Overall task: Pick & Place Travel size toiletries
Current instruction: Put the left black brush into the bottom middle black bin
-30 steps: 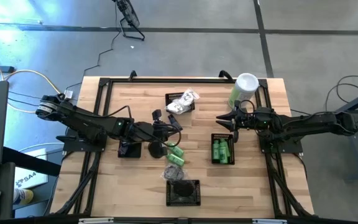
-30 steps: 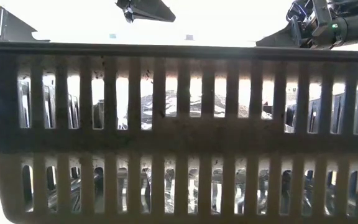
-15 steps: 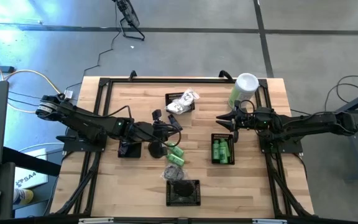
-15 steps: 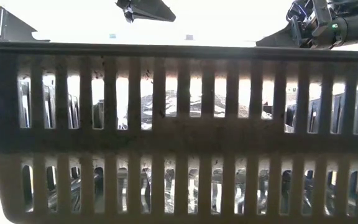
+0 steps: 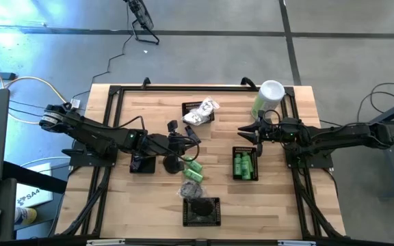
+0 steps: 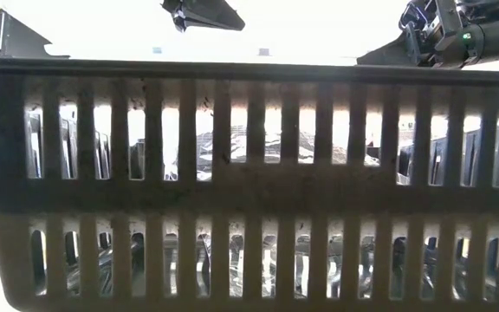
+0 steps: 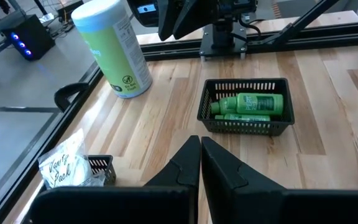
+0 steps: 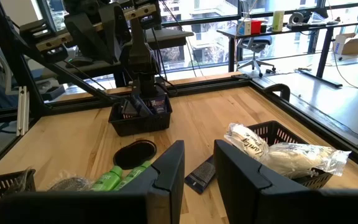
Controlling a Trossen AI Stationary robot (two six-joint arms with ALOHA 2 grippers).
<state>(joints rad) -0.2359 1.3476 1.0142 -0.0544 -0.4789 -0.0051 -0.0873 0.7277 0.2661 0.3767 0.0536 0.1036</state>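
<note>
The left pincer (image 5: 185,139) is clenched tight and holds nothing, above the middle of the tabletop (image 5: 149,201). The right pincer (image 5: 242,131) is a little apart and empty, just beyond the basket (image 5: 245,176) of green bottles (image 5: 243,165). More green bottles (image 5: 195,169) lie loose in the middle. They look light, stiff and a bit slippery, so grab one across its middle. The white packets (image 8: 278,152) look soft and crinkly; the right wrist view shows them clearly, while the low view shows mostly a basket wall (image 6: 249,182).

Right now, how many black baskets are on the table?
4: white-packet basket at the back, green-bottle basket on the right, front basket by the near edge, left basket under the left arm.
</note>
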